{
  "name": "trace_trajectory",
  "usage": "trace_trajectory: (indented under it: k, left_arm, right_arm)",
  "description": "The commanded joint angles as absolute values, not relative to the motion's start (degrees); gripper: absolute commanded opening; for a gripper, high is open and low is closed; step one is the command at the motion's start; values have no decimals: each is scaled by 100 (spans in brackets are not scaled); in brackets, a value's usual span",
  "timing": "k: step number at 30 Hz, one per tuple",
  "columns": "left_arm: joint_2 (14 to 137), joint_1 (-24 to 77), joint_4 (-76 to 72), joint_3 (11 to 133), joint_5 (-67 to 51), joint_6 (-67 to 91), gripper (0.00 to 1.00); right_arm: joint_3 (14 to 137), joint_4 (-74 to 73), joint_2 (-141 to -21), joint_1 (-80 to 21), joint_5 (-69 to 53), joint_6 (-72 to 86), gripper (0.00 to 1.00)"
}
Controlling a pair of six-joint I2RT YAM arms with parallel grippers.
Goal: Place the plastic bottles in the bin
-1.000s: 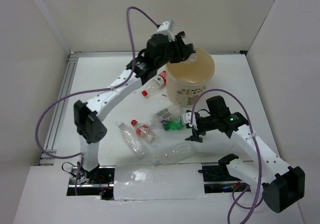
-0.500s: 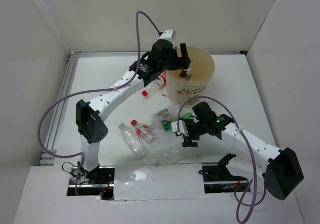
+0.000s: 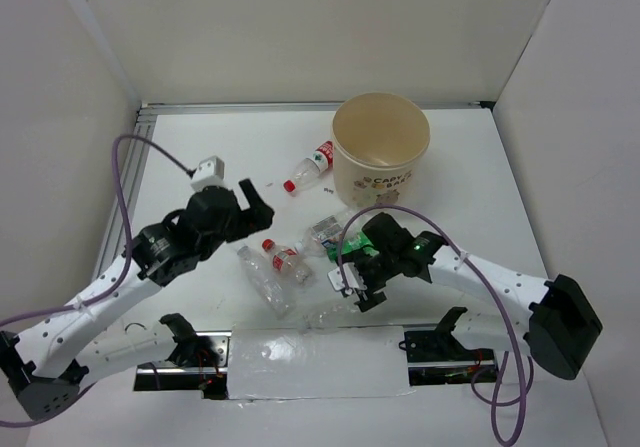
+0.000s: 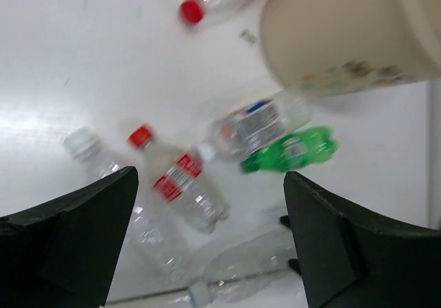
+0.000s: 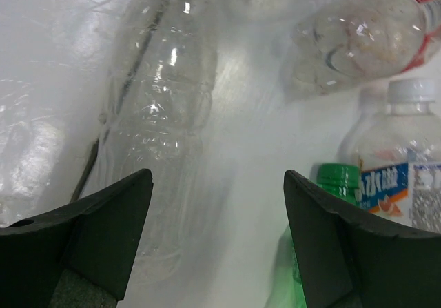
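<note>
A moment ago the left gripper (image 3: 254,208) was up over the bin (image 3: 378,183). Now it has come back down to the near left part of the table (image 3: 200,147), well apart from the bin. Its two fingers (image 4: 69,239) are spread wide and there is nothing between them. It hangs near the bottles in the middle of the table.

The right gripper (image 3: 357,279) has slid a bit more to the left and toward the near edge. Its fingers (image 5: 76,242) are wide apart too, and they hold nothing. The big clear bottle (image 5: 160,115) lies on its side under it. Close by are the green bottle (image 5: 337,178) and the blue-label bottle (image 5: 396,184) with a white cap. Those two sit right against each other.

The bottles on the table have not moved. The red-capped bottle (image 3: 310,164) lies just to the left of the bin, near its wall. The red-label bottle (image 3: 287,261) lies in the middle of the table, and it has a red cap too. The thin clear bottle (image 3: 262,279) lies just beside it.

The bin stands upright at the far side of the table. I cannot tell what is inside it.
</note>
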State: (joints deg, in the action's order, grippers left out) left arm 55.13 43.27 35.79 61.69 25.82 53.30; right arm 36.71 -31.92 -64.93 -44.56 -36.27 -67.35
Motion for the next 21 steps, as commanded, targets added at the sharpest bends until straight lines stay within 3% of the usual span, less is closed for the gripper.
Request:
trace_trajectory:
  k: [1,11,21]
  left_arm:
    - [5213,4395,4209,5416,2453,6615,99]
    - [4931,4720,4404,4597,2347,7453,99]
    - [4975,4772,4228,4158,2241,7611,99]
  right_arm:
    - [3795,-4401,-6899,-4728,-3480,-7181,84]
    - [4983,-5448,-6460,-5052,-3551,-6830,84]
    - [3517,-3641,-6450,-5212,-2884,-5477,83]
